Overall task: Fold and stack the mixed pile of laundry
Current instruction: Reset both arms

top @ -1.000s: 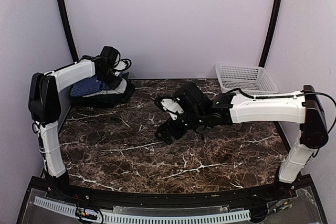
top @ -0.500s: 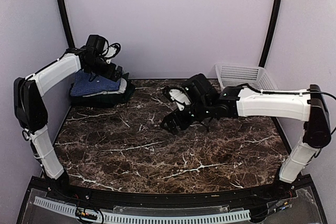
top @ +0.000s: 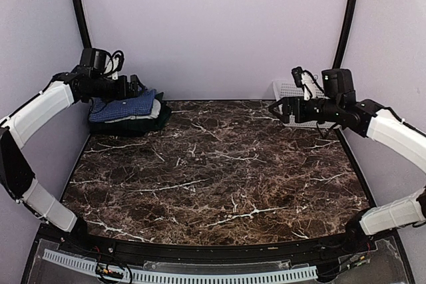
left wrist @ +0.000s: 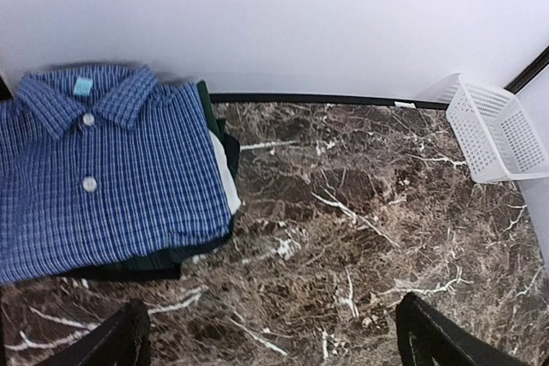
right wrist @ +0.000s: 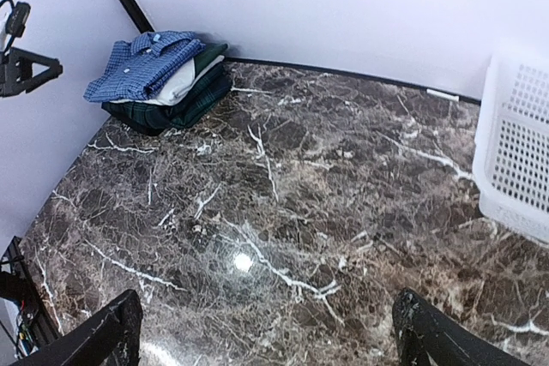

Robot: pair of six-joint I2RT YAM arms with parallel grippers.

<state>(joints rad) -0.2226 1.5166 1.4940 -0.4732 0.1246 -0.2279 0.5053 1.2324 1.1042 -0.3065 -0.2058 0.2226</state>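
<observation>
On the near edge of a dark brown marble table (top: pixel 213 177) veined with white, two white and black robot arms are bolted, one on each side. Both arms reach up and away toward the far corners, and the middle of the tabletop is bare stone.

The left gripper (top: pixel 133 86) hangs in the air at the far left, well above the laundry, with its two black fingers spread wide and nothing between them. The right gripper (top: pixel 278 111) is raised at the far right, in front of the basket. Its fingers are also spread wide and hold nothing.

In the far left corner, against the wall, the mixed laundry pile (top: pixel 126 112) lies as a neat folded stack. A blue-and-white check shirt (left wrist: pixel 103 169) is on top, buttoned, with its collar toward the wall. A white garment (right wrist: pixel 184 77) shows under it, and a dark green plaid garment (right wrist: pixel 184 105) lies at the bottom, on the table.

In the far right corner stands a white lattice basket (right wrist: pixel 523 143). A plain pale wall (top: pixel 213 31) is behind everything.
</observation>
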